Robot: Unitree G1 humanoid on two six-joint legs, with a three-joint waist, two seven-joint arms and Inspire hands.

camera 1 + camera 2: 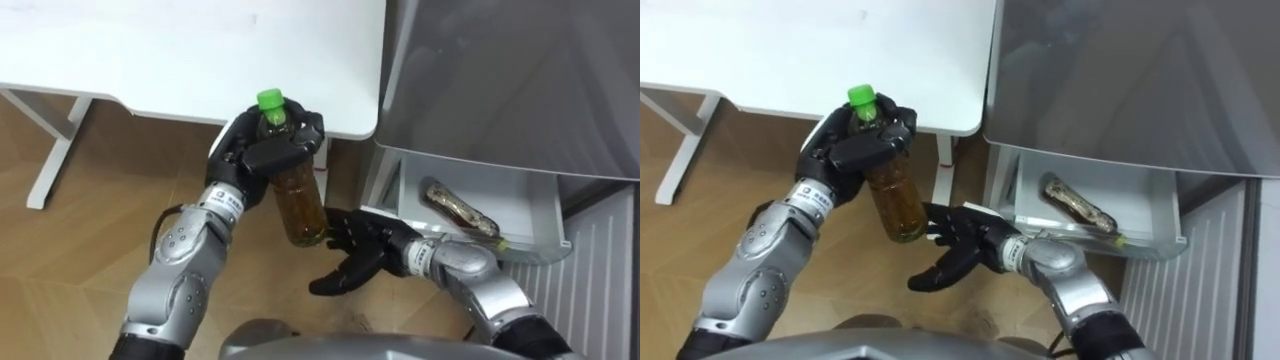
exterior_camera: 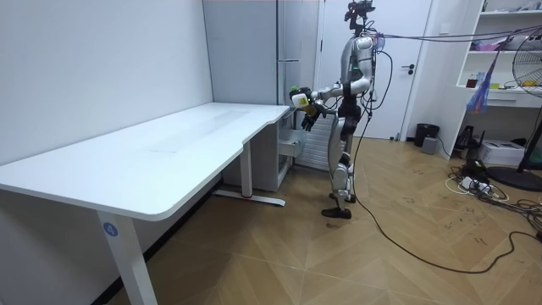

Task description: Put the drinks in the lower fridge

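- Left hand [image 1: 250,152] is curling round the bottle [image 1: 300,205], upper half; it is looking full, stiff and slick.
- Right hand [image 1: 352,258] is hovering spread just under its base, the likeliest support point.

Left hand [image 1: 240,160] curled round bottle [image 1: 300,205]; right hand [image 1: 362,250] spread just below.

Both hands black: left hand [image 1: 240,150], right hand [image 1: 355,255]; fingers glossy, segmented. Small white tag with dark print at each black wrist cuff. Forearms silver-grey, smooth rounded shells. Left elbow housing round, disc-shaped, with small dark screw holes. Thin black cable loops beside left forearm. Room view: torso and legs silver-grey with dark joints, dark feet, dark camera rig atop head. Ropes lead from shoulders out of picture; dark cable trails across floor.
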